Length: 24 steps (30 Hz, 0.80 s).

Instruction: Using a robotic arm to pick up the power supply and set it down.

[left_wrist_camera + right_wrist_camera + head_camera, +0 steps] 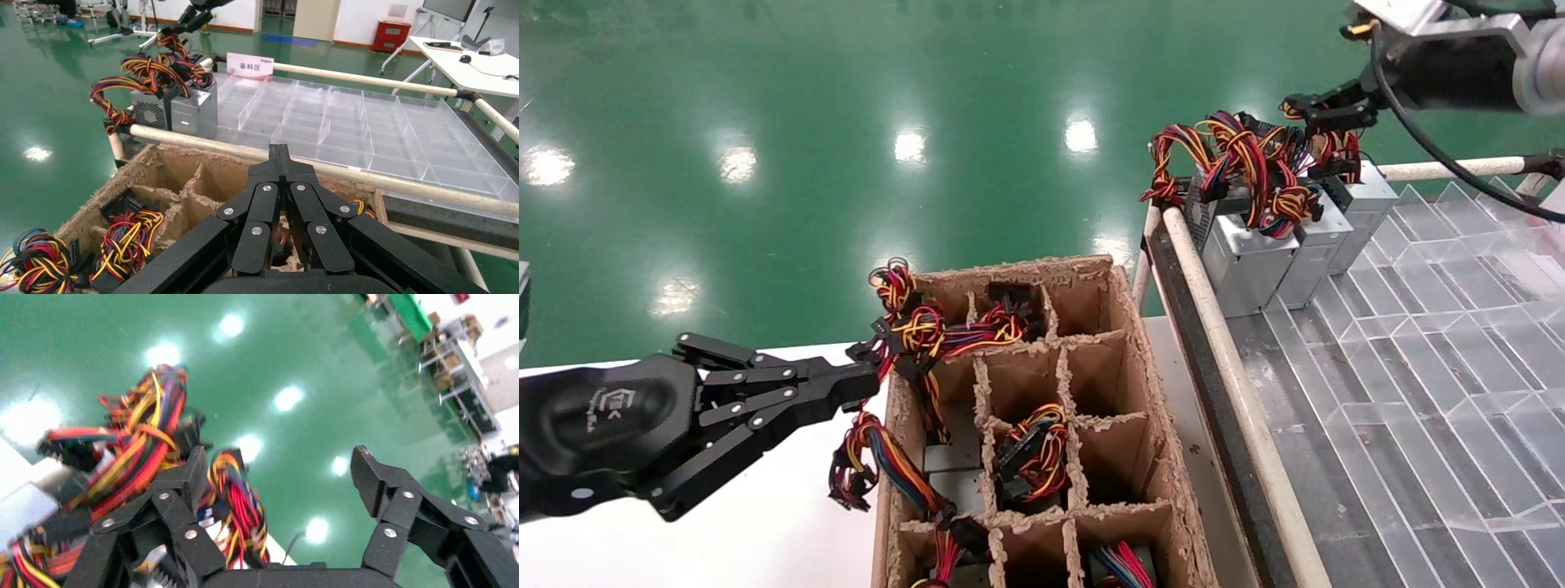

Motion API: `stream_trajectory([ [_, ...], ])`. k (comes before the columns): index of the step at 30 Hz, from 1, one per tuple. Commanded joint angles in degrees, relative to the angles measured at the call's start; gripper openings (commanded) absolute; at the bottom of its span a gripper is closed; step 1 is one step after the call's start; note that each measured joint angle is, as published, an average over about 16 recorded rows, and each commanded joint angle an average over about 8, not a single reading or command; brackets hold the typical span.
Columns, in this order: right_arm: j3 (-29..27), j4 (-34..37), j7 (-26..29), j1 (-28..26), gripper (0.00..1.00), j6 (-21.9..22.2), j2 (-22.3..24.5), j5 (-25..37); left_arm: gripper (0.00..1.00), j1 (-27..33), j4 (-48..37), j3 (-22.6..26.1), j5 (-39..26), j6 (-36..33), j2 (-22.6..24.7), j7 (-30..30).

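Three silver-grey power supplies (1246, 265) stand side by side at the far-left corner of the clear divided tray (1442, 327), their red, yellow and black wires (1254, 163) bunched on top. The robotic arm (1459, 65) reaches in from the upper right. Its right gripper (1324, 110) hangs open just above the wires of the rearmost unit (1369, 204). In the right wrist view the right gripper (280, 459) is spread wide, with wire loops (235, 496) beside one finger. My left gripper (870, 377) is shut, all black, at the cardboard box's left wall. The same row of supplies (177, 110) shows in the left wrist view.
A divided cardboard box (1164, 457) on the white table (764, 523) holds more supplies with wire bundles (1034, 453). A pale padded rail (1230, 359) borders the tray. A white label card (250, 66) stands behind the supplies. Green floor lies beyond.
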<state>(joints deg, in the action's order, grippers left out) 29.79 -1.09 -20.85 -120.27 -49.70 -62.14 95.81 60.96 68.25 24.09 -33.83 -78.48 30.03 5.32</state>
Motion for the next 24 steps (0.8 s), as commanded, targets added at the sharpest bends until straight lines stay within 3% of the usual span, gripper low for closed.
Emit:
stream_trajectory([
  [1, -0.4, -0.6, -0.6, -0.1, 1.00, -0.7, -0.1, -0.5, 0.00, 0.0, 0.0, 0.0, 0.0, 0.0, 0.0, 0.0],
  [10, -1.8, -6.4, 0.4, 3.9, 1.00, -4.4, 1.6, -5.0, 0.03, 0.0, 0.0, 0.0, 0.0, 0.0, 0.0, 0.0],
  [11, -2.0, -7.5, 1.0, 4.8, 1.00, -5.0, 2.0, -5.9, 0.10, 0.0, 0.0, 0.0, 0.0, 0.0, 0.0, 0.0],
  [18, -3.5, -15.8, 4.9, 11.7, 1.00, -8.9, 5.2, -12.0, 0.95, 0.0, 0.0, 0.0, 0.0, 0.0, 0.0, 0.0],
  [19, -3.8, -17.0, 5.4, 12.7, 1.00, -9.5, 5.7, -12.9, 1.00, 0.0, 0.0, 0.0, 0.0, 0.0, 0.0, 0.0],
  [24, -4.8, -22.8, 8.2, 17.5, 1.00, -12.3, 7.9, -17.2, 1.00, 0.0, 0.0, 0.0, 0.0, 0.0, 0.0, 0.0],
])
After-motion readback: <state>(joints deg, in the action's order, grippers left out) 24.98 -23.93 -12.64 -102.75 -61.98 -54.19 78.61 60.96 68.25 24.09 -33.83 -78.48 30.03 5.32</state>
